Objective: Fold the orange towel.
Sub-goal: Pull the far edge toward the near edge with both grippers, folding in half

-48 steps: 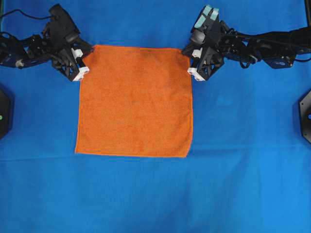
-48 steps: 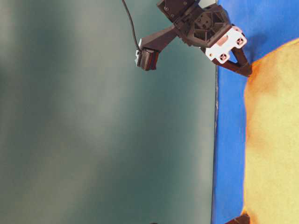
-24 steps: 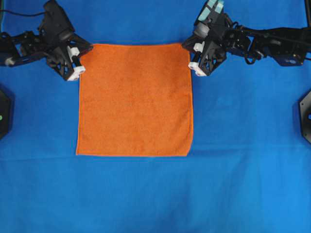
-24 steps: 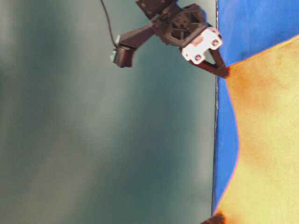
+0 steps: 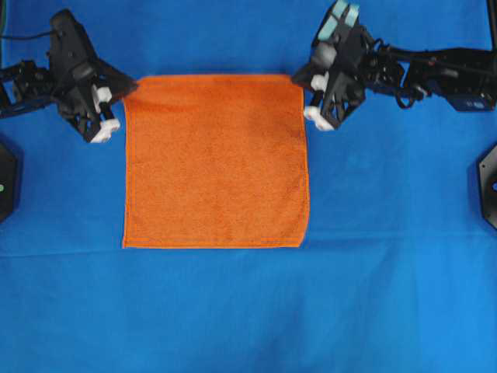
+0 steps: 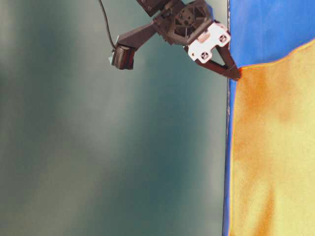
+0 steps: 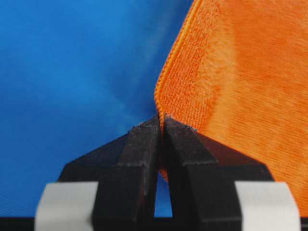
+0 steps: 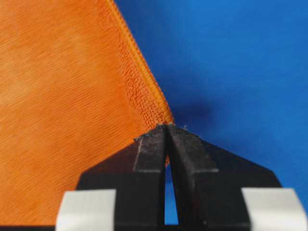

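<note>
Both grippers pinch the towel's top corners; two arms, one towel.

Square orange terry towel (image 5: 215, 162) spread at upper centre of the overhead frame on blue table cloth (image 5: 248, 311). Left gripper (image 5: 128, 85) nipped tight on upper-left corner, right gripper (image 5: 299, 78) on upper-right corner. Black cable (image 6: 106, 22) trails from one arm. No legible writing.

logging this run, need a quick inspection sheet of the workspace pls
surface: blue table cloth, faint creases
job's things: orange towel unfolded, its two far corners pinched and raised, near edge on the cloth
clutter: nothing seen
grippers: left claw shut on one far corner; right claw shut on the other
cables: black cable at the arm in the table-level view
surroundings: dark mounts at both side edges; plain grey-green backdrop
</note>
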